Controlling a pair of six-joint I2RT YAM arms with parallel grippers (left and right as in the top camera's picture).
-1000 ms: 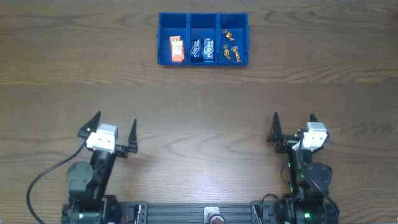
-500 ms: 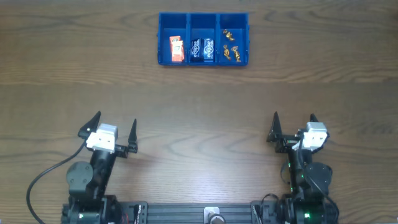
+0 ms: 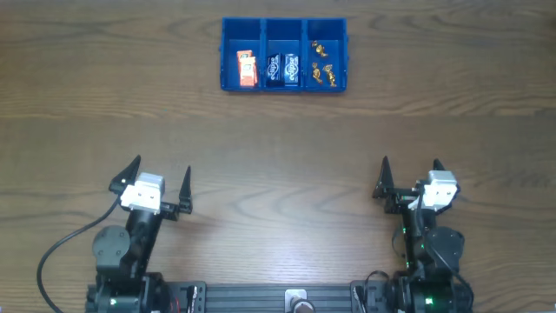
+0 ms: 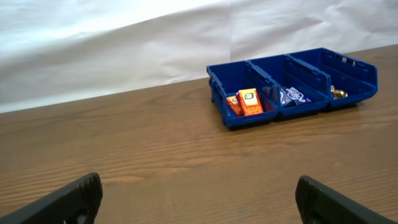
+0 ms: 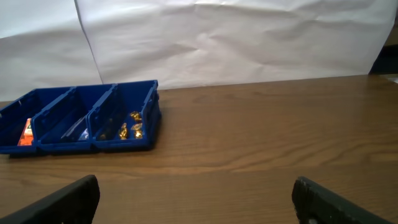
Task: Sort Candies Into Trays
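Note:
A blue tray (image 3: 284,23) with three compartments stands at the far middle of the wooden table. Its left compartment holds orange candies (image 3: 248,69), the middle one blue-wrapped candies (image 3: 282,69), the right one gold-wrapped candies (image 3: 322,63). From the left wrist view the tray (image 4: 323,59) and its orange candies (image 4: 245,102) lie far ahead; the right wrist view shows the tray (image 5: 124,144) with gold candies (image 5: 129,129). My left gripper (image 3: 159,183) is open near the front left, holding nothing. My right gripper (image 3: 409,176) is open near the front right, also holding nothing.
Bare wooden tabletop (image 3: 278,156) stretches between the grippers and the tray. A white backdrop (image 5: 236,37) rises behind the table's far edge. A black cable (image 3: 61,252) loops beside the left arm's base.

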